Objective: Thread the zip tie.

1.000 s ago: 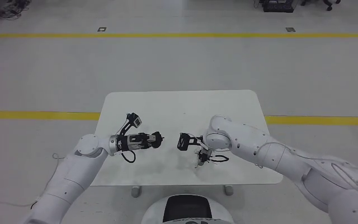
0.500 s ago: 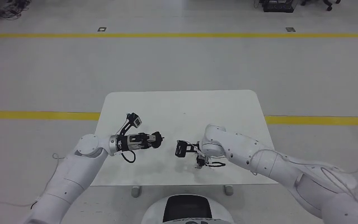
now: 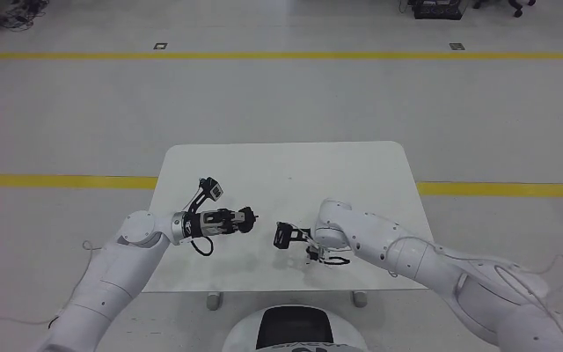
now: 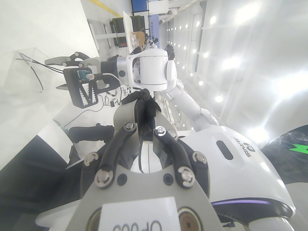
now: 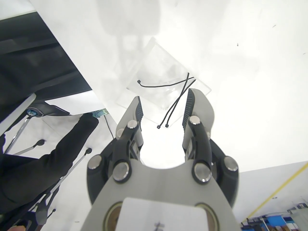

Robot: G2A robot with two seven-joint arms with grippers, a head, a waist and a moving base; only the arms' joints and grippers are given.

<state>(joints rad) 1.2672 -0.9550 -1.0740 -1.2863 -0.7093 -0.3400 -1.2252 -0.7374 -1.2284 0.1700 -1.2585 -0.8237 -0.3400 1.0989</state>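
My left gripper (image 3: 249, 217) hangs above the table's left middle, shut on a thin black zip tie (image 4: 142, 145) that runs back between its fingers (image 4: 144, 106). My right gripper (image 5: 164, 95) is open with nothing between its fingers, pointing down over a clear tray (image 5: 154, 56) near the table's front edge. Three loose black zip ties (image 5: 175, 104) lie crossed in that tray. The left wrist view shows the right gripper (image 4: 53, 74) beside the tray (image 4: 28, 56), pointing down. In the top view the right gripper (image 3: 314, 255) is just right of the left one.
The white table (image 3: 281, 167) is bare behind both grippers. Its front edge (image 5: 72, 73) runs close to the tray, with a dark sleeve (image 5: 60, 145) and chair legs below it.
My right wrist has moved slightly left and toward the table's front edge. The left arm has held still with the zip tie.
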